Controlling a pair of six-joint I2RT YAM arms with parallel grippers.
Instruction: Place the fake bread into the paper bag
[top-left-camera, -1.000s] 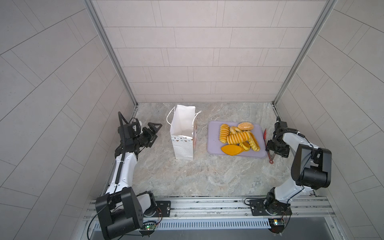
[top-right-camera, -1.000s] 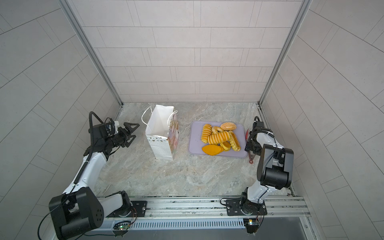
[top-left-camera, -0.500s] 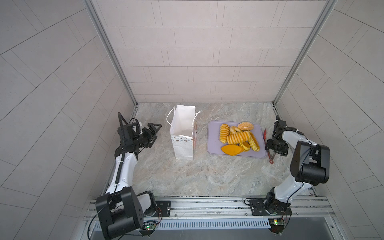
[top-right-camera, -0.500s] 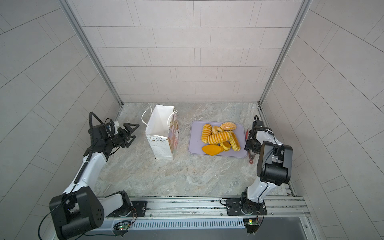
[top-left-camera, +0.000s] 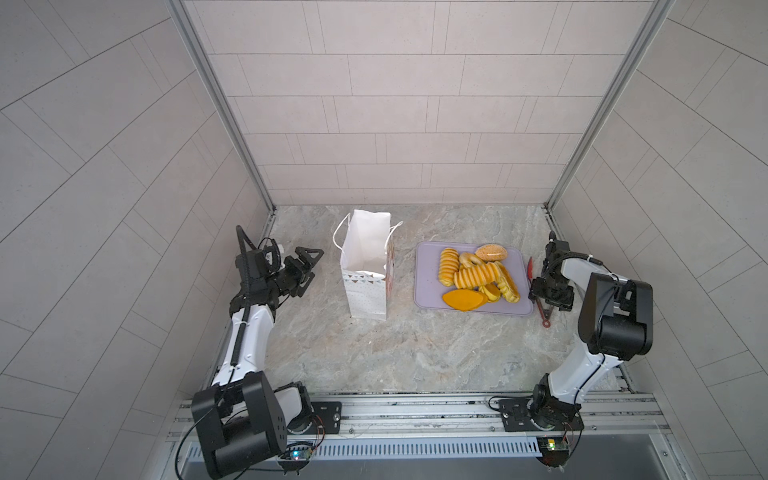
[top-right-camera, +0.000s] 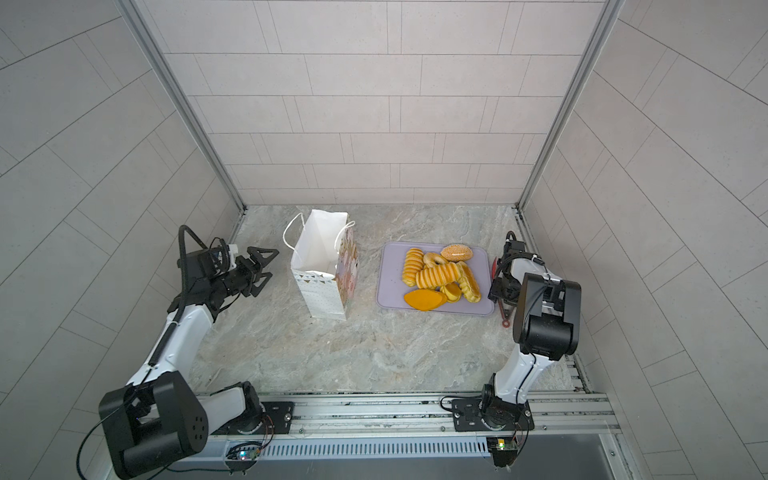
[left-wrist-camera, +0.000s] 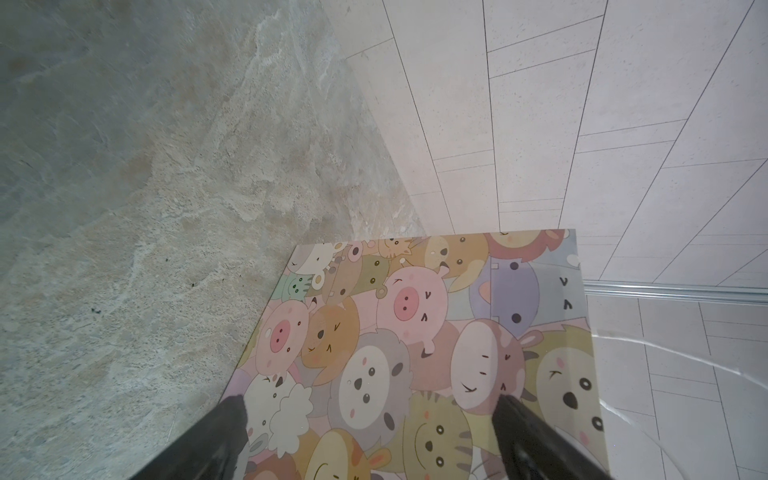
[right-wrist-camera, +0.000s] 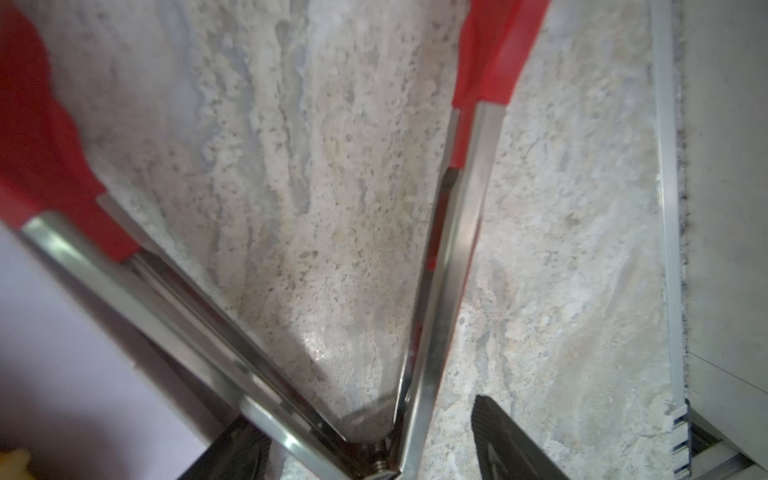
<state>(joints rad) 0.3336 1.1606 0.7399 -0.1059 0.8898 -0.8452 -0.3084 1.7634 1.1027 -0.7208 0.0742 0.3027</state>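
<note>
The fake bread (top-left-camera: 478, 274) (top-right-camera: 440, 274) lies heaped on a lilac tray (top-left-camera: 428, 266) (top-right-camera: 390, 270): ridged yellow loaves, a seeded tan bun and a smooth orange oval. The paper bag (top-left-camera: 365, 257) (top-right-camera: 320, 249) stands upright and open to the tray's left. My left gripper (top-left-camera: 309, 266) (top-right-camera: 262, 268) is open and empty beside the bag, facing its cartoon-animal side (left-wrist-camera: 415, 332). My right gripper (top-left-camera: 544, 297) (top-right-camera: 503, 296) is low over the red-tipped tongs (top-left-camera: 530, 268) (right-wrist-camera: 449, 249). Its jaws straddle the hinge end, and one finger (right-wrist-camera: 498, 432) stands clear of the metal arm.
The tongs lie on the marble floor between the tray's right edge and the right wall rail (right-wrist-camera: 669, 208). Tiled walls close in the left, back and right sides. The arm bases sit on a metal rail (top-left-camera: 415, 409) at the front.
The right arm's elbow has shifted slightly while its gripper stays over the tongs. The left arm, the bag and the bread have not moved.
</note>
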